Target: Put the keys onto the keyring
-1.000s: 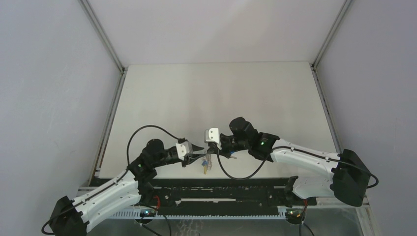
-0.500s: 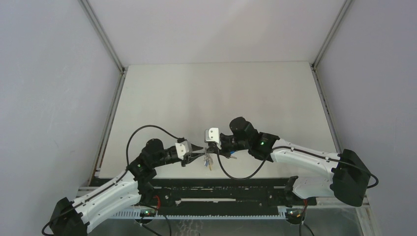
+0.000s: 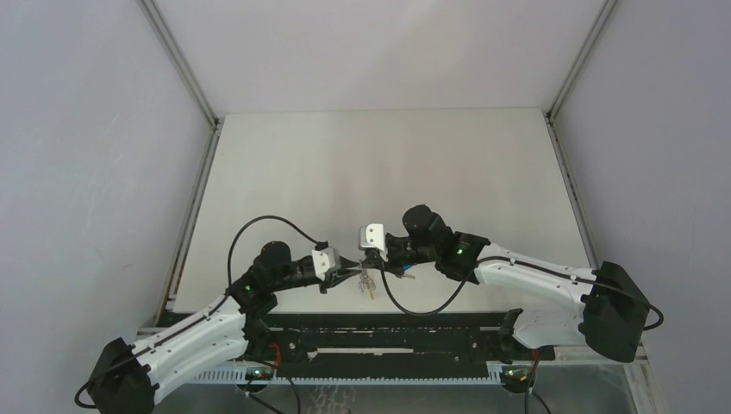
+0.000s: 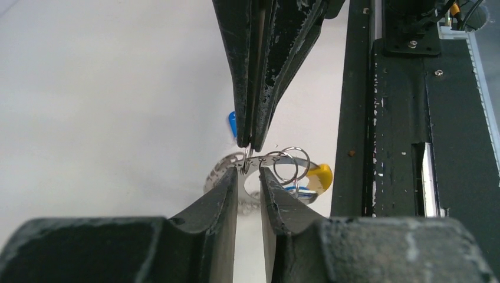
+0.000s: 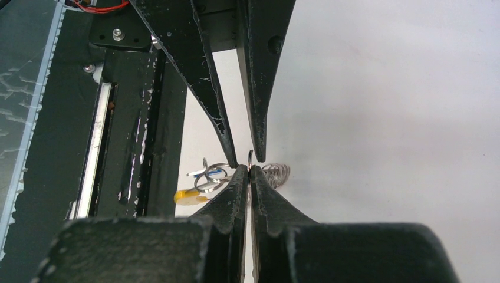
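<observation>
Reaching inward over the near edge of the white table [image 3: 388,164], close to the middle: left hand [image 3: 343,270] and right hand [image 3: 371,262], tips almost meeting. Just near of those tips, the keyring [image 3: 366,283], a small silvery tangle with a yellowish speck; too small to make out more.

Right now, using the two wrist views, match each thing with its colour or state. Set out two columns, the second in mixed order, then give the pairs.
Column 1
1 left pincer
2 right pincer
3 key head
4 curved section of the keyring

Column 2
A blue
B shut on the keyring's thin wire
C silvery
D jaws slightly apart

Pairs: 1-D, 2-B, 3-A, 4-C
</observation>
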